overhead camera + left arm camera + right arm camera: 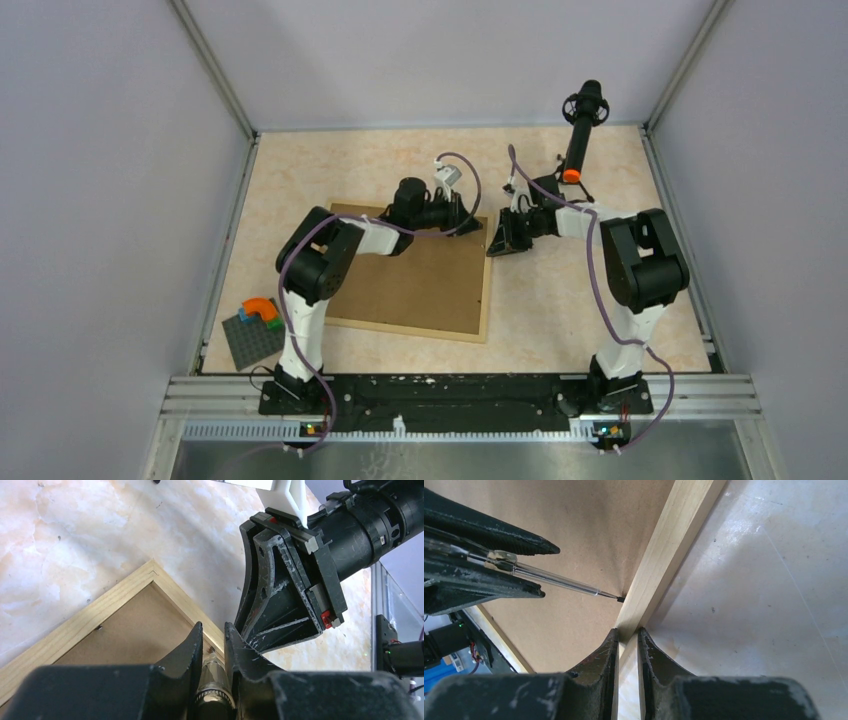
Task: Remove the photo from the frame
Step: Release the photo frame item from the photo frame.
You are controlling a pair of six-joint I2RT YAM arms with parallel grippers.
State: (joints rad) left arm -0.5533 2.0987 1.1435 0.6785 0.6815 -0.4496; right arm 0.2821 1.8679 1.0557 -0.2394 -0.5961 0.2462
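The left arm (318,262) and right arm (645,262) share white link shells and bulky black joint housings on black bases. A purple cable (597,290) loops along each. Their black plastic fingers (600,661) carry pale scuffs and scratches.

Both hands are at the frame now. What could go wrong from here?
The thin tool in the left hand pokes the seam between backing board and frame; a slip could gouge the board.
The right hand pinches only the narrow rail, so the frame may pivot.
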